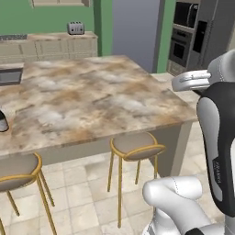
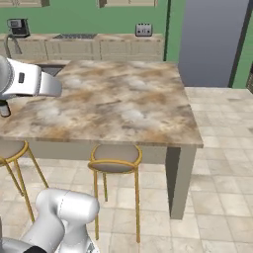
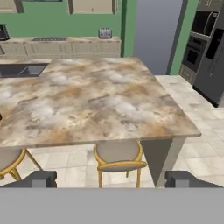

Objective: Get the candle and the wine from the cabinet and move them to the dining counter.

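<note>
A: Stools come first, no? One round stool point(image 3: 119, 158) with yellow legs stands just under the near edge of the big desk point(image 3: 96, 100), and a second stool point(image 1: 18, 170) is further to the left.

B: Yes. And low in the hand view the two dark fingertips point(image 3: 41, 179) of the claw point(image 3: 114, 180) stand far apart, with nothing between them.

A: So the claw holds nothing?

B: Nothing. It is wide apart and looks over the marbled desk from the near side.

A: Where is the wine?

B: On the left edge of the desk stands a dark thing with a pale band, the wine bottle point(image 1: 2, 122). It is cut by the border of the picture, so only a part shows. In the right base view it is also there point(image 2: 4, 109), half hidden behind the white arm.

A: And the candle?

B: He cannot point to it with certainty.

A: What is behind the desk?

B: A sink point(image 3: 24, 70) is sunk in the far left corner. Behind it, at the green wall, a narrow worktop point(image 2: 84, 37) carries a toaster point(image 2: 144, 30), and wall cabinets point(image 3: 92, 6) hang above. On the right stands a dark oven tower point(image 1: 186, 34).
</note>
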You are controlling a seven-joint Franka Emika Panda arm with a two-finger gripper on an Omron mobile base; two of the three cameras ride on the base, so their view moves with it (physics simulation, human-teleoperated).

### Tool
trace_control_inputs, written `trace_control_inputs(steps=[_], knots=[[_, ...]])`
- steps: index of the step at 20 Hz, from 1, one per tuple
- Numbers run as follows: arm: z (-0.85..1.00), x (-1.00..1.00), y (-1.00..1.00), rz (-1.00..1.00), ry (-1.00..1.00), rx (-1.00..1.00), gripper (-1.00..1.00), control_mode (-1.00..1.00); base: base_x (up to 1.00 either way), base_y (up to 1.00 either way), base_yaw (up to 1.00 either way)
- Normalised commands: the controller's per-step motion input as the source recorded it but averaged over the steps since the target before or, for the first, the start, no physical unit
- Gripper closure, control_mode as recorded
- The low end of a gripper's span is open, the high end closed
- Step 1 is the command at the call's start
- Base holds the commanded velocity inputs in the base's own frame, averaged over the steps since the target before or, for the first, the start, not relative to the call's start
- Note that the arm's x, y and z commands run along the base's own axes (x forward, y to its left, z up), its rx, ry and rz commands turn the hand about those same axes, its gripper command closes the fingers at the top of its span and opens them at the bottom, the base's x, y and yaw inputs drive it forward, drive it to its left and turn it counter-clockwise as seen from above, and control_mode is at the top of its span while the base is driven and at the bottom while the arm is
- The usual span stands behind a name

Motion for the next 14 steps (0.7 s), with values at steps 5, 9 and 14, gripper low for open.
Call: trace_control_inputs(steps=[5, 9, 14], knots=[[0.00, 0.00, 0.00, 0.00, 0.00, 0.00, -1.00, 1.00, -0.05, -1.00, 0.02], [0.00, 0.00, 0.00, 0.00, 0.00, 0.00, -1.00, 1.00, -0.07, -1.00, 0.03], [0.00, 0.00, 0.00, 0.00, 0.00, 0.00, -1.00, 1.00, -0.06, -1.00, 0.04]])
